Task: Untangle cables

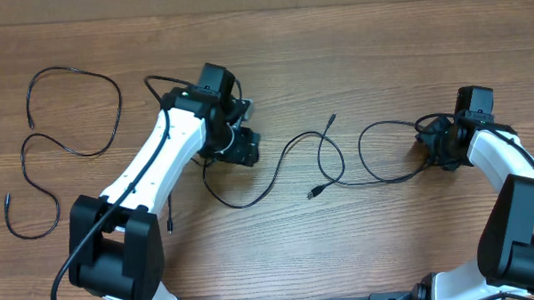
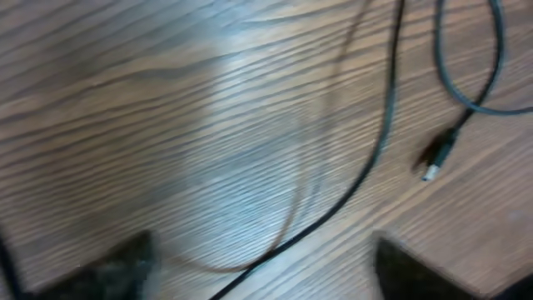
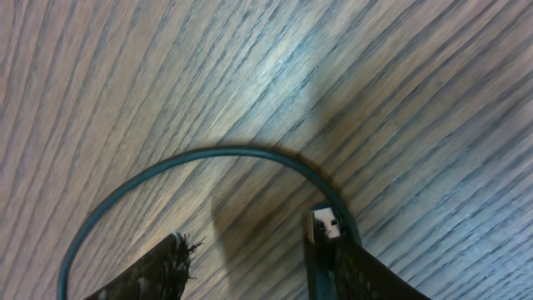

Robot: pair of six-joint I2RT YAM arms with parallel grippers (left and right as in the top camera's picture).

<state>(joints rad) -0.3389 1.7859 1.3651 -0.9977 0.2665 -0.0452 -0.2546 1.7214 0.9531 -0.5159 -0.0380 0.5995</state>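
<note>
Three thin black cables lie on the wooden table. One (image 1: 116,106) snakes in loose loops at the far left. A second (image 1: 281,160) runs from under my left gripper (image 1: 242,144) to a small loop and a silver-tipped plug (image 1: 315,194). The third (image 1: 367,164) curves round to my right gripper (image 1: 438,146). In the left wrist view my left gripper (image 2: 266,271) is open wide, and the cable (image 2: 385,125) lies on the table between its fingers. My right gripper (image 3: 250,267) is open; a plug end (image 3: 325,223) rests against its right finger (image 3: 366,271), and the cord (image 3: 208,154) arcs away.
The second cable's other thin end (image 1: 333,119) points toward the back of the table. Thicker black wires run along my left arm (image 1: 152,163) and hang near its base (image 1: 170,226). Bare wood table (image 1: 353,58) stretches along the back.
</note>
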